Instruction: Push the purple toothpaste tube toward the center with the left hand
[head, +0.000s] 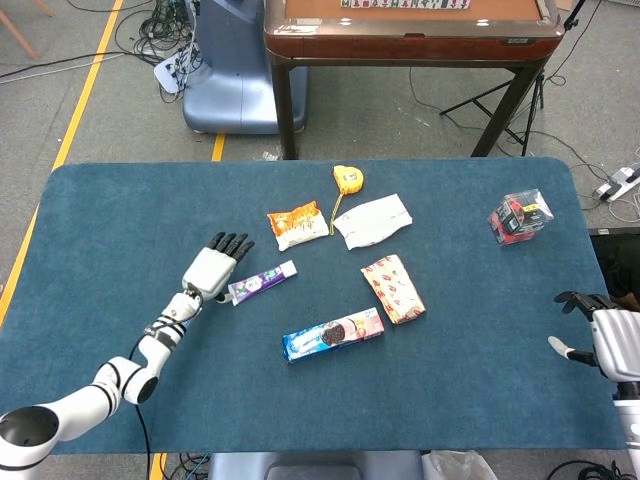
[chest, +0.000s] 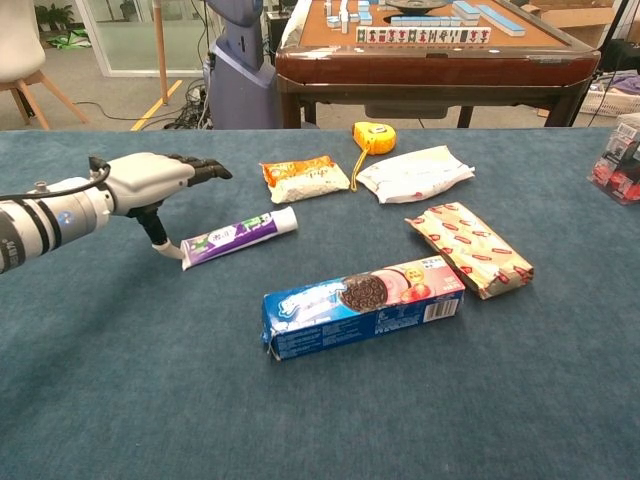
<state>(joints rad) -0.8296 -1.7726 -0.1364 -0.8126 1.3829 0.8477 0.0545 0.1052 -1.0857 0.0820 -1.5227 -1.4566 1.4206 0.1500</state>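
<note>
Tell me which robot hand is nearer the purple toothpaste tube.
Left. The left robot hand touches the purple toothpaste tube at its left end; the right robot hand sits far away at the table's right edge.

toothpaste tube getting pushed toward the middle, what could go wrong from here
The left hand touches only the tail end of the toothpaste tube, so the tube may swivel instead of sliding straight. Pushed further along its line, its cap could hit the orange snack bag or the white pouch.
</note>
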